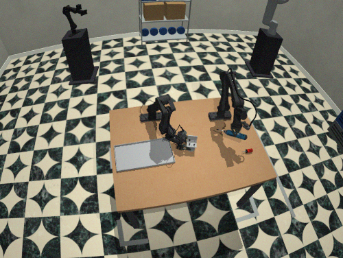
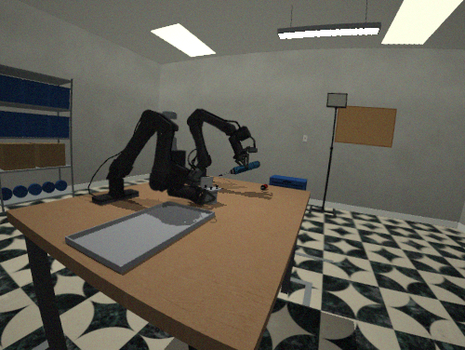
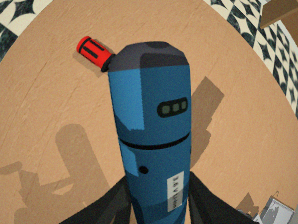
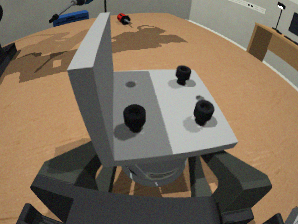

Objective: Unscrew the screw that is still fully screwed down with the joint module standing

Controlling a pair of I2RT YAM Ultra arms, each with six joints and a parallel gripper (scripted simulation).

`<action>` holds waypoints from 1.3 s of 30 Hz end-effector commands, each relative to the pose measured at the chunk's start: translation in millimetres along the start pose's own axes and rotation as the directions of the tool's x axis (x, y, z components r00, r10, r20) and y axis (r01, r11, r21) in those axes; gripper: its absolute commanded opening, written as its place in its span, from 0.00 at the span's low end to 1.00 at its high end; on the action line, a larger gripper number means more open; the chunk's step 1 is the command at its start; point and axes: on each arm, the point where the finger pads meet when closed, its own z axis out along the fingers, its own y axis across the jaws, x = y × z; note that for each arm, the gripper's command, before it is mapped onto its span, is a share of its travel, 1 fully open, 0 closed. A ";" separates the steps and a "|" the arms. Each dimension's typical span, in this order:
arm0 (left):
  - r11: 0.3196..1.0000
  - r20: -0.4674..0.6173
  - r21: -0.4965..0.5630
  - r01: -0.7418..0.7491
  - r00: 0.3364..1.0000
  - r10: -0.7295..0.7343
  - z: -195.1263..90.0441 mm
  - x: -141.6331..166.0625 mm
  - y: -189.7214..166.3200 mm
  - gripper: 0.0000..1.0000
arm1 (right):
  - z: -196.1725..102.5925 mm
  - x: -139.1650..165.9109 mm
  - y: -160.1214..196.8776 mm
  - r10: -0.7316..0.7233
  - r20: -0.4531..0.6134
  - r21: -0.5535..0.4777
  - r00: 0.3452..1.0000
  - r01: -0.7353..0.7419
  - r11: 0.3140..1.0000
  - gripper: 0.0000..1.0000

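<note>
Smooth dark-blue plastic-looking screwdriver [image 1: 237, 135] [image 2: 247, 168] [image 3: 155, 120] is clamped in the left hand [image 1: 236, 131] [image 2: 244, 163] [image 3: 158, 179], round grey joint module [image 1: 192, 149] [image 2: 212, 197] [image 4: 156, 174] in the right hand [image 1: 186, 147] [image 2: 205, 196] [image 4: 155, 133].

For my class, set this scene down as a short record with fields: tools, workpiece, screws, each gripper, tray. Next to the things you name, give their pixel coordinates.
Powered tool: blue electric screwdriver [image 1: 241, 136] [image 2: 251, 166] [image 3: 160, 100], held above the table
Left gripper [image 1: 234, 133] [image 2: 242, 166] [image 3: 159, 200]: shut on that screwdriver
Second tool: red-and-black hand screwdriver [image 1: 249, 150] [image 2: 264, 186] [image 3: 94, 52] [image 4: 123, 18], lying on table
Workpiece: joint module [image 2: 212, 197] [image 4: 157, 176], standing, grey L-shaped bracket [image 1: 193, 138] [image 2: 207, 181] [image 4: 95, 95] on top
Screws: three black ones [image 1: 194, 144] [image 2: 217, 187] [image 4: 134, 117] visible, heads raised
Right gripper [image 1: 190, 148] [image 2: 209, 197] [image 4: 155, 133]: around module; grip unclear
Tray: grey, rectangular [image 1: 137, 158] [image 2: 126, 242] [image 3: 281, 210], nothing visible inside
</note>
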 end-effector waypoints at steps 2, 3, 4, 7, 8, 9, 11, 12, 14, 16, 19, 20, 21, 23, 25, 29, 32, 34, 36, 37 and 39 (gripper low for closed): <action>0.994 0.010 -0.035 0.100 0.995 -0.099 -5.9 -15.8 7.4 0.42 | 8.0 2.9 0.9 0.001 -0.006 -0.016 1.000 -0.001 1.000 0.59; 0.992 0.005 -0.047 0.117 0.993 -0.117 -5.6 -16.4 10.7 0.42 | 8.0 2.9 0.9 0.001 -0.006 -0.016 1.000 -0.001 1.000 0.59; 0.989 0.000 -0.059 0.134 0.991 -0.134 -5.4 -17.0 14.0 0.42 | 8.0 2.9 0.9 0.001 -0.006 -0.016 1.000 -0.001 1.000 0.59; 0.978 -0.013 -0.095 0.184 0.982 -0.186 -4.8 -18.7 23.9 0.42 | 8.0 2.9 0.9 0.001 -0.006 -0.016 1.000 -0.001 1.000 0.59; 0.980 0.000 -0.080 0.184 0.983 -0.185 -9.5 -20.6 22.1 0.42 | 8.0 2.9 0.9 0.001 -0.006 -0.016 1.000 -0.001 1.000 0.59; 0.981 0.011 -0.067 0.184 0.983 -0.184 -13.6 -22.3 20.5 0.42 | 8.0 2.9 0.9 0.001 -0.006 -0.016 1.000 -0.001 1.000 0.59; 0.981 0.010 -0.067 0.184 0.983 -0.184 -13.6 -22.2 20.4 0.42 | 8.0 2.9 0.9 0.001 -0.006 -0.016 1.000 -0.001 1.000 0.59; 0.981 0.010 -0.067 0.184 0.983 -0.184 -13.6 -22.2 20.4 0.42 | 8.0 2.9 0.9 0.001 -0.006 -0.016 1.000 -0.001 1.000 0.59; 0.969 -0.018 -0.120 0.218 0.975 -0.222 -5.5 -19.3 30.7 0.42 | 8.0 2.9 0.9 0.001 -0.006 -0.016 1.000 -0.001 1.000 0.59; 0.957 -0.020 -0.147 0.251 0.966 -0.257 -6.2 -20.0 37.8 0.42 | 8.0 2.9 0.9 0.001 -0.006 -0.016 1.000 -0.001 1.000 0.59; 0.936 -0.026 -0.184 0.300 0.950 -0.310 -7.2 -20.7 47.8 0.42 | 8.0 2.9 0.9 0.001 -0.006 -0.016 1.000 -0.001 1.000 0.59; 0.928 -0.027 -0.196 0.316 0.945 -0.327 -7.5 -20.9 51.0 0.42 | 8.0 2.9 0.9 0.001 -0.006 -0.016 1.000 -0.001 1.000 0.59; 0.920 -0.029 -0.208 0.332 0.938 -0.345 -7.8 -21.0 54.2 0.42 | 8.0 2.9 0.9 0.001 -0.006 -0.016 1.000 -0.001 1.000 0.59; 0.903 -0.032 -0.232 0.362 0.925 -0.379 -8.5 -21.3 60.7 0.42 | 8.0 2.9 0.9 0.001 -0.006 -0.016 1.000 -0.001 1.000 0.59; 0.896 -0.024 -0.231 0.379 0.919 -0.395 -12.3 -23.1 62.4 0.42 | 8.0 2.9 0.9 0.001 -0.006 -0.016 1.000 -0.001 1.000 0.59; 0.899 -0.013 -0.214 0.381 0.920 -0.392 -16.8 -25.0 60.4 0.42 | 8.0 2.9 0.9 0.001 -0.006 -0.016 1.000 -0.001 1.000 0.59; 0.862 -0.031 -0.281 0.422 0.894 -0.448 -11.3 -21.1 73.3 0.42 | 8.0 2.9 0.9 0.001 -0.006 -0.016 1.000 -0.001 1.000 0.59; 0.839 -0.028 -0.305 0.451 0.876 -0.481 -13.0 -20.9 79.7 0.42 | 8.0 2.9 0.9 0.001 -0.006 -0.016 1.000 -0.001 1.000 0.59; 0.815 -0.025 -0.329 0.478 0.858 -0.513 -14.6 -20.5 85.8 0.42 | 8.0 2.9 0.9 0.001 -0.006 -0.016 1.000 -0.001 1.000 0.59; 0.802 -0.024 -0.340 0.491 0.848 -0.529 -15.4 -20.3 88.8 0.42 | 8.0 2.9 0.9 0.001 -0.006 -0.016 1.000 -0.001 1.000 0.59; 0.775 -0.020 -0.363 0.517 0.827 -0.561 -17.0 -19.8 94.8 0.42 | 8.0 2.9 0.9 0.001 -0.006 -0.016 1.000 -0.001 1.000 0.59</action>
